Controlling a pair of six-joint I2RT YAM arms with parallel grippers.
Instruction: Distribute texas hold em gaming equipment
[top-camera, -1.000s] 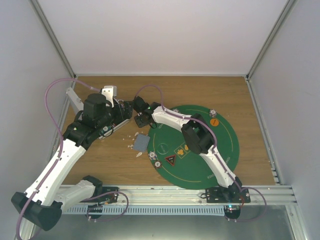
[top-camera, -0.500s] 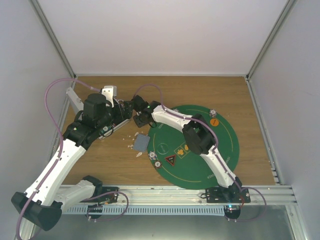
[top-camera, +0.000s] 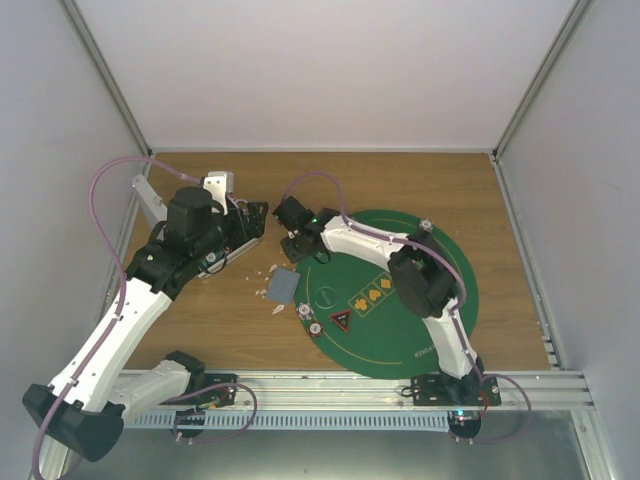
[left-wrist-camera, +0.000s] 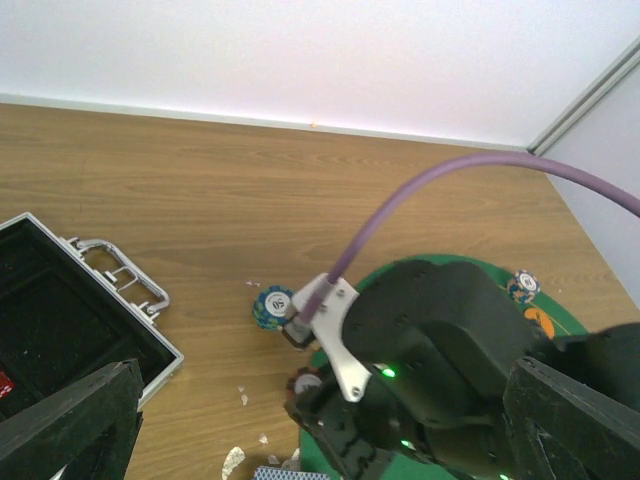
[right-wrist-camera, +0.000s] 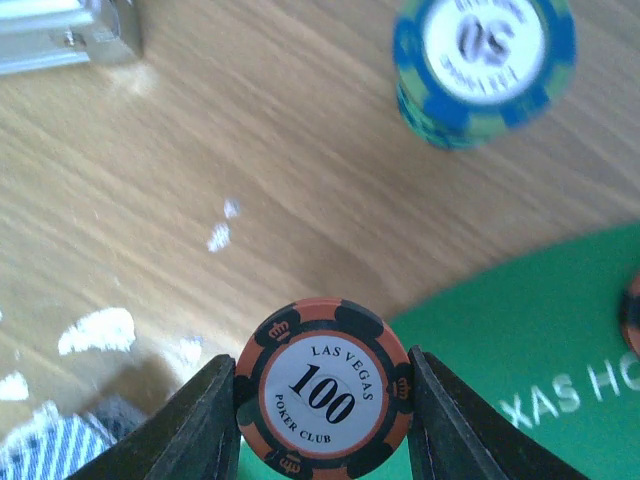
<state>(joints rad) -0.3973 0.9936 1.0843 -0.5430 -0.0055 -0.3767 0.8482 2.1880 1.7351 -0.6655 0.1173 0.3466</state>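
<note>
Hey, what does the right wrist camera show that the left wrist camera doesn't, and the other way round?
Only the right wrist view: the readable Las Vegas Poker Club print on the 100 chip clamped in the right gripper. Only the left wrist view: the open case with its black interior, the right arm's purple cable, a striped chip far out on the green mat. Both: the blue-edged chip on the wood beside that mat.

Bright, even light, soft shadows.
Right wrist view: the orange chip (right-wrist-camera: 323, 388) between the fingers (right-wrist-camera: 205, 420) is sharp, the blue chip (right-wrist-camera: 484, 62) beyond them blurred, a soft shadow on the worktop (right-wrist-camera: 300, 200) beside them.
</note>
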